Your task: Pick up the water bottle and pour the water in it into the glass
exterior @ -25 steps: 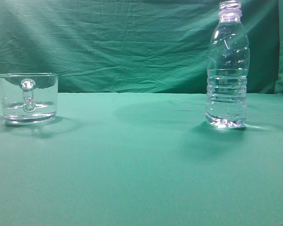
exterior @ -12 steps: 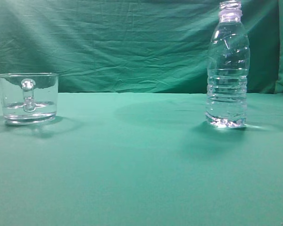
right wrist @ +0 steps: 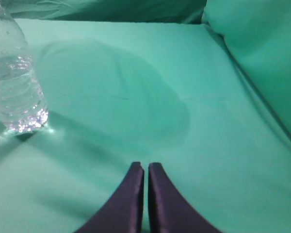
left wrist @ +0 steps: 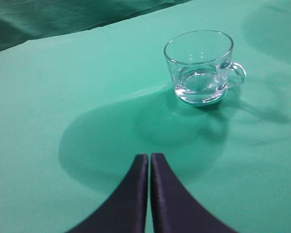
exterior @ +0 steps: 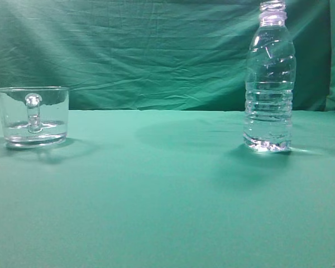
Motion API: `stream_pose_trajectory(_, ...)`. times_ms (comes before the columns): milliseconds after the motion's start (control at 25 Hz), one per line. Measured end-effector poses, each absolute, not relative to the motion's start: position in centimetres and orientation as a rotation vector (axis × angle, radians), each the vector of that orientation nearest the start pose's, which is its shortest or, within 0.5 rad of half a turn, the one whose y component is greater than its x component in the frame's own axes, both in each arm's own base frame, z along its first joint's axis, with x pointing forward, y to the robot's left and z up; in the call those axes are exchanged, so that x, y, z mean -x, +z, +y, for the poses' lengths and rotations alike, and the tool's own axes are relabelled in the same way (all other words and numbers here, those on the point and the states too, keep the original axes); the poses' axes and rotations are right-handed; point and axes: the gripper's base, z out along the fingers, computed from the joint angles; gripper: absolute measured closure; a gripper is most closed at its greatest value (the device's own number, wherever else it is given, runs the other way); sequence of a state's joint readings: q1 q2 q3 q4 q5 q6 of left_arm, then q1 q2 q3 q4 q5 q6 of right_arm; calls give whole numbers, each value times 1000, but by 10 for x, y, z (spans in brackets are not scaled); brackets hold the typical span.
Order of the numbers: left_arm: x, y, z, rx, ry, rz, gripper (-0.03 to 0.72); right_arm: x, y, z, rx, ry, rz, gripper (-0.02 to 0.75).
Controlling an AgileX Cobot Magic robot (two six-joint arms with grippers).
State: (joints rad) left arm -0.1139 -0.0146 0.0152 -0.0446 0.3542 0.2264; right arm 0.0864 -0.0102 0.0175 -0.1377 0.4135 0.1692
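Observation:
The water bottle [exterior: 269, 78] stands upright on the right of the green cloth, uncapped, with clear water [exterior: 268, 120] in its ribbed lower part; it also shows in the right wrist view [right wrist: 13, 77] at the far left. The glass [exterior: 33, 116], a short clear mug with its handle facing the camera, stands at the left and holds a little water; it also shows in the left wrist view [left wrist: 200, 67]. My left gripper [left wrist: 149, 156] is shut and empty, well short of the glass. My right gripper [right wrist: 145, 166] is shut and empty, to the right of the bottle.
A green cloth covers the table [exterior: 167, 195] and hangs as a backdrop [exterior: 145, 50]. In the right wrist view the cloth rises in a fold at the right [right wrist: 262, 53]. Neither arm shows in the exterior view.

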Motion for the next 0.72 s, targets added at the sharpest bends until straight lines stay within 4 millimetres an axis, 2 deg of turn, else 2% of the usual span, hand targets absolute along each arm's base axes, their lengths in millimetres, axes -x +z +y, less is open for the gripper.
stream_pose_trajectory(720,-52,177,-7,-284,35,1816,688,-52,172,2,46,52,1875,738)
